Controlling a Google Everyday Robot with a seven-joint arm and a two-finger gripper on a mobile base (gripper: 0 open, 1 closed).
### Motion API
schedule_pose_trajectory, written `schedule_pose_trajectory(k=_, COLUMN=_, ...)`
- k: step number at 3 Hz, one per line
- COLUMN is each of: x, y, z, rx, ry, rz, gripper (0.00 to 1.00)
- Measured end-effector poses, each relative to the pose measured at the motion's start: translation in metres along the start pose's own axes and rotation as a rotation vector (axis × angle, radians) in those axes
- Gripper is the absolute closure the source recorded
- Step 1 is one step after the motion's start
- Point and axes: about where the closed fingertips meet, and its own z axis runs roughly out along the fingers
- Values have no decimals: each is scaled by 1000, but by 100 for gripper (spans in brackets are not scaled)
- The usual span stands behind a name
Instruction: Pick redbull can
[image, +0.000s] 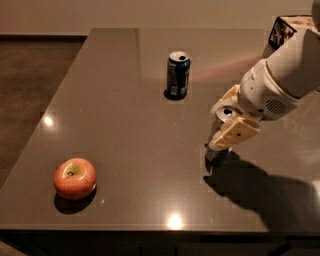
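Contact is the one open point. The redbull can (227, 113) stands upright on the dark table (125, 130), its shiny silver top facing up and its base on the surface, right inside the gripper (219, 125). The gripper sits about the can's upper half, coming in from the right and slanting down to the left. Whether it has closed tight on the can or is only set around it cannot be told.

Behind the gripper, up and to the right, the thick white arm (287, 70) runs out of view at the right edge. Its broad shadow (260, 190) lies on the table below and to the right of the gripper.

Up and to the left of the gripper, well apart from it and farther across the table, a shorter dark blue can (177, 75) stands upright with its top open to view. Far to the left of the gripper and lower down, near the table's front edge, lies a red apple (75, 178), stem side up. Beyond the arm, at the upper right corner, part of a box (286, 29) shows.
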Motion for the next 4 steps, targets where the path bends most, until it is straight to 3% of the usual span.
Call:
schedule_pose_trajectory(k=1, x=-11, y=-2, z=-8, rx=-10, ry=0, rz=-3, gripper=71)
schedule_pose_trajectory(k=2, x=-41, y=-8, z=-22, rx=-22, ry=-7, rz=-40, gripper=94)
schedule_pose_trajectory(k=3, x=-75, y=-8, z=-32, rx=-31, ry=-18, rz=-102, gripper=100)
schedule_pose_trajectory(k=4, x=-99, y=-7, z=-41, rx=-32, ry=-24, rz=-150, gripper=100)
